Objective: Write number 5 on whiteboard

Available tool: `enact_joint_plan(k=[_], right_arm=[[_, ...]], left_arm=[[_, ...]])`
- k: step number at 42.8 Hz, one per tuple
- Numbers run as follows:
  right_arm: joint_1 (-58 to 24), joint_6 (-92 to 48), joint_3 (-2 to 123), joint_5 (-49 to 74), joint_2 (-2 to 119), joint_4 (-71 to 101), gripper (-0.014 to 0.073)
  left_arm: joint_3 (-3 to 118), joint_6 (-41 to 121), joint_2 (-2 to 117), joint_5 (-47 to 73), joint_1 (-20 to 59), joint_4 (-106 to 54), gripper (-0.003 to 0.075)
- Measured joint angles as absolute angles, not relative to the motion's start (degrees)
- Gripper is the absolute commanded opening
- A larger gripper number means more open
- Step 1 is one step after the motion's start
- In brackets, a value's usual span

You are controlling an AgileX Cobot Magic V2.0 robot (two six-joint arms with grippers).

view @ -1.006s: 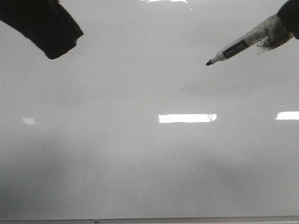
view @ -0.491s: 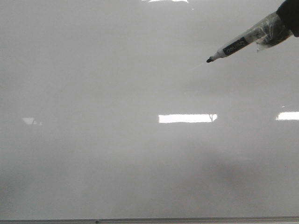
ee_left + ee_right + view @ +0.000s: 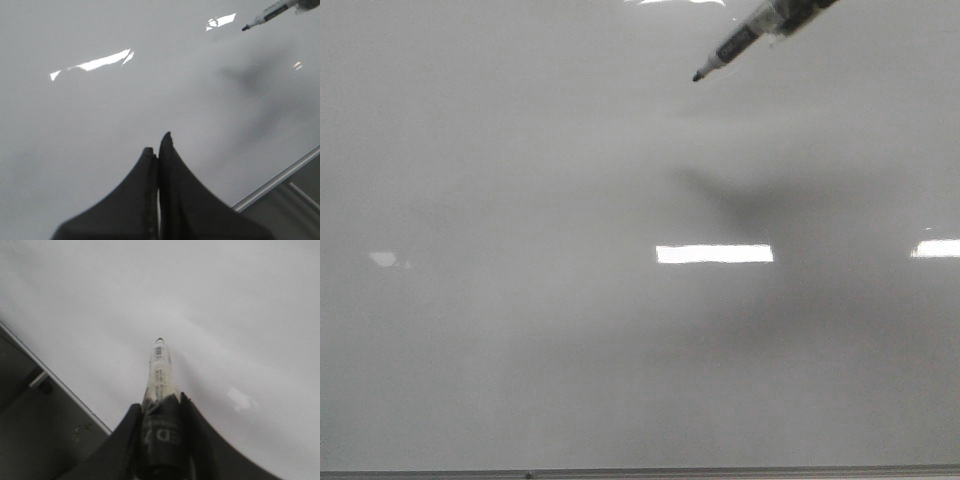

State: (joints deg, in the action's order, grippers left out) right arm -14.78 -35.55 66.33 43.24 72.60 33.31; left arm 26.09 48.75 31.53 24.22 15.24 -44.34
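Nothing was drawn on the whiteboard [image 3: 520,350] yet. From its near edge, where a thin dark strip ran along, up to its far side, the board was bare and pale grey. Only bright patches of light [image 3: 714,254] shone on it, and these were not pen marks. So the number 5 was nowhere to be seen, and all of the writing was left to do.

Close in, the left hand [image 3: 159,150] hung above the board with its two fingers pressed together and nothing between them. It was not in the front view at all. The board's metal edge [image 3: 280,177] showed just past it in the left wrist view.

Farther off, the right hand [image 3: 160,410] was clenched around a marker pen [image 3: 735,45]. The pen's dark tip pointed down and to the left, over the far part of the board. A soft shadow [image 3: 740,195] lay on the board well apart from the tip, so I think the tip was up in the air and not touching.

The pen looked ready, with its cap off. The next job, as I judge it, was to bring the tip down onto the board and begin the top bar of the 5.
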Motion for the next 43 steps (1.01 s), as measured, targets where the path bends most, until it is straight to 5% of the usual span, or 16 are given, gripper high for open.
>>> enact_joint_plan(k=[43], right_arm=[[-13.8,-35.4,75.2,33.3,82.5,35.5,-0.0069]], left_arm=[[26.1,48.8,31.5,24.0,15.2,-44.4,-0.0020]])
